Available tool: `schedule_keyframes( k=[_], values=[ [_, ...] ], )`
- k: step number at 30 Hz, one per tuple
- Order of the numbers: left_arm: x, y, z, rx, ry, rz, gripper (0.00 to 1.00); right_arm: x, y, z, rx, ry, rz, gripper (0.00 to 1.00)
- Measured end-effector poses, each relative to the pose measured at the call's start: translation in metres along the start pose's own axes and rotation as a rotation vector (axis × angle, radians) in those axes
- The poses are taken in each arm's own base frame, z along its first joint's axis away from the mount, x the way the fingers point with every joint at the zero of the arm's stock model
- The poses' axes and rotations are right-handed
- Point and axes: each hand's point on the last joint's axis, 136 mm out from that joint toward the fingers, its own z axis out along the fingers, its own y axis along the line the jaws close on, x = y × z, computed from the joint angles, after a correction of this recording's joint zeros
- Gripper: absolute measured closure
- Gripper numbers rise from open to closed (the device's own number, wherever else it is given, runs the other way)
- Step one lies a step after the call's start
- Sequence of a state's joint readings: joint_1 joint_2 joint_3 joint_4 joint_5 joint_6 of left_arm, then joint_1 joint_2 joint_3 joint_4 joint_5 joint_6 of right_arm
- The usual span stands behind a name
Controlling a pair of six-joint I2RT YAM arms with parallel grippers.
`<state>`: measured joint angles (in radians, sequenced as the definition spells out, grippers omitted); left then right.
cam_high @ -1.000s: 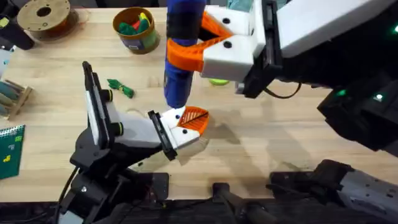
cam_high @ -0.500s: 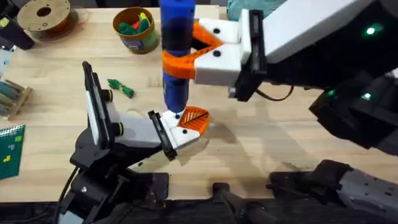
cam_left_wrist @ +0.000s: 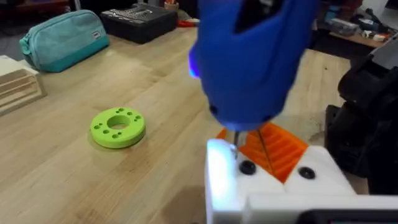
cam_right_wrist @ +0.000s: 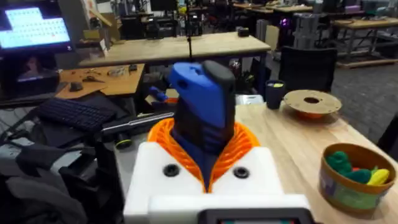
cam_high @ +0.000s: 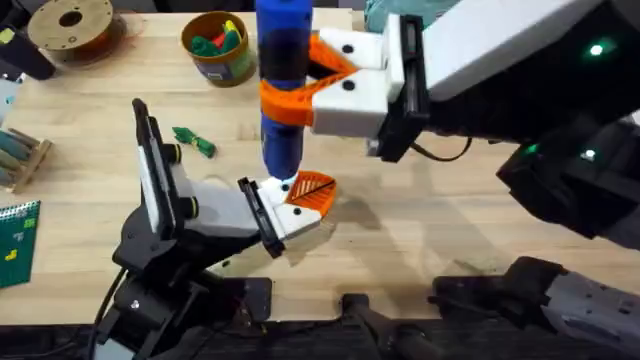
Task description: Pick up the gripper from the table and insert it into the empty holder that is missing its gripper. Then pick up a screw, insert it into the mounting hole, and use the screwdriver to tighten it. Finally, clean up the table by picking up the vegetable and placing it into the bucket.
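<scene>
- The right pincer (cam_high: 300, 95) is clenched around the screwdriver (cam_high: 283, 70), holding it upright with its metal tip pointing down, likely so the bit meets the screw squarely.
- The left pincer (cam_high: 300, 205) holds its own white holder (cam_left_wrist: 224, 180) low over the surface (cam_high: 420, 240), apparently steadying it under the bit; the orange gripper (cam_high: 312, 190) already sits in it.
- In the left wrist view the bit touches the holder's top, beside a dark screw head (cam_left_wrist: 247, 167).
- The vegetable (cam_high: 195, 141) lies on the surface just beyond the left arm, well apart from the bucket (cam_high: 218, 48) at the far edge.
- No readable brands or labels anywhere.
</scene>
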<state>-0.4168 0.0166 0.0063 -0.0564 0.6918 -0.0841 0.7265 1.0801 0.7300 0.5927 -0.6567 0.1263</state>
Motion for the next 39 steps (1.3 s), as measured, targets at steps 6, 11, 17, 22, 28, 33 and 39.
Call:
schedule_keyframes(
  k=[6,11,17,22,28,33,39],
  values=[
    [0.0,0.0,0.0,0.0,0.0,0.0,0.995,-0.004,0.002,-0.001,-0.02,-0.012,-0.014,0.97],
    [0.0,0.0,0.0,0.0,0.0,0.0,0.995,-0.003,0.007,-0.001,-0.046,-0.009,-0.014,0.97],
    [0.0,0.0,0.0,0.0,0.0,0.0,0.995,-0.009,0.008,-0.002,-0.054,-0.031,-0.032,0.97],
    [0.0,0.0,0.0,0.0,0.0,0.0,0.995,-0.011,0.008,-0.003,-0.058,-0.037,-0.031,0.97],
    [0.0,0.0,0.0,0.0,0.0,0.0,0.995,-0.006,0.008,-0.003,-0.058,-0.017,-0.009,0.97],
    [0.0,0.0,0.0,0.0,0.0,0.0,0.995,-0.004,0.007,-0.003,-0.057,-0.01,0.0,0.97],
    [0.0,0.0,0.0,0.0,0.0,0.0,0.995,-0.004,0.007,-0.002,-0.057,-0.009,0.001,0.97]
  ],
)
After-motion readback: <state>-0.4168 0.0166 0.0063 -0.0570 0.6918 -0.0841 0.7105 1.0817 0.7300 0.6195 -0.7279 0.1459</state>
